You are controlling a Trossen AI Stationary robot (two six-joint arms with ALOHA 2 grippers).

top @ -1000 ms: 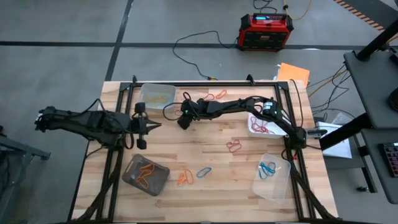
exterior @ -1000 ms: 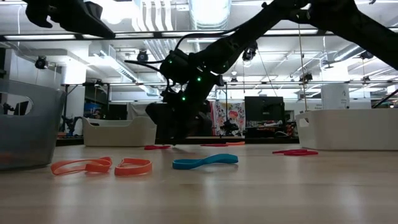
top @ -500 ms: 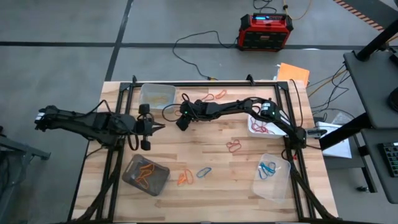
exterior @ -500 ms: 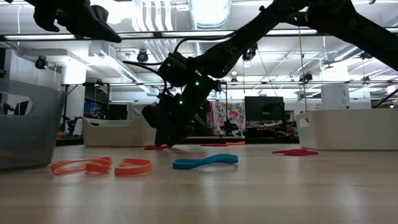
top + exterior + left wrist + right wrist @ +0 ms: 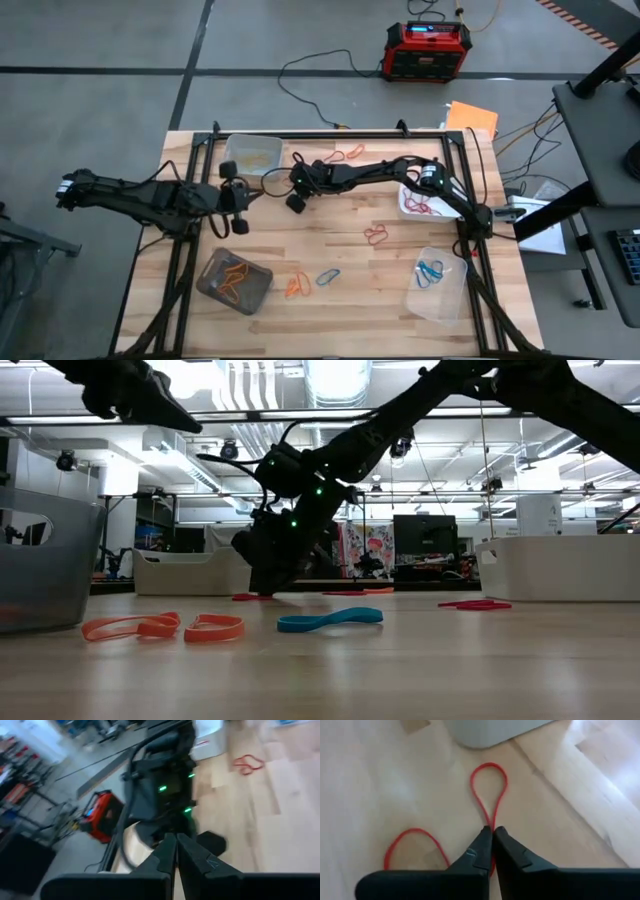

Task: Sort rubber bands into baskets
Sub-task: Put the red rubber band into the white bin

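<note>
A red rubber band (image 5: 489, 790) lies on the wooden table (image 5: 330, 245), near a clear basket (image 5: 252, 153) at the far edge. The right end effector (image 5: 492, 845) has its two fingers pressed together, pinching the red rubber band in the middle so it makes two loops. The left end effector (image 5: 176, 851) is pressed together too, holding nothing, and it hangs just beside the right one. More bands lie on the table: red bands (image 5: 377, 236), orange bands (image 5: 297, 287) and a blue band (image 5: 328, 276). A grey basket (image 5: 234, 281) holds orange bands. A white basket (image 5: 418, 203) holds red ones. Another clear basket (image 5: 437, 286) holds blue ones.
</note>
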